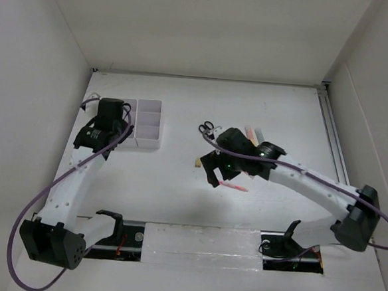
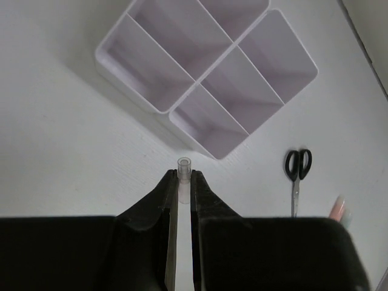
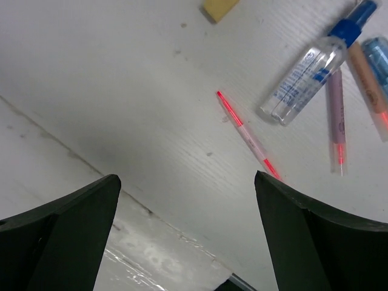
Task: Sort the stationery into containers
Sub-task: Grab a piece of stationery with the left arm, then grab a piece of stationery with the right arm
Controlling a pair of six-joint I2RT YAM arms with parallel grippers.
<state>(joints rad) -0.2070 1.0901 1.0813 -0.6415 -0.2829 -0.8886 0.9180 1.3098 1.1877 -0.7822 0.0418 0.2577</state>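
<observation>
Left fingers (image 2: 162,209): clamped on clear tube (image 2: 183,168), held just short of organizer (image 2: 182,124), probably for dropping in. Right fingers (image 3: 63,233): wide apart above red pen (image 3: 245,133), the likely next pick.

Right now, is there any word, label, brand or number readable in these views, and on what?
No text can be read.
On the clear blue-capped bottle: blue print along its side, too blurred to read.
On the clear tube in the left pincer: no marking shows.

Left arm (image 1: 72,177) reaches forward, left tool (image 2: 183,180) pinched on a thin clear tube (image 2: 183,165) — right arm (image 1: 305,178) bends inward, right tool (image 3: 186,179) spread wide, facing down.
</observation>
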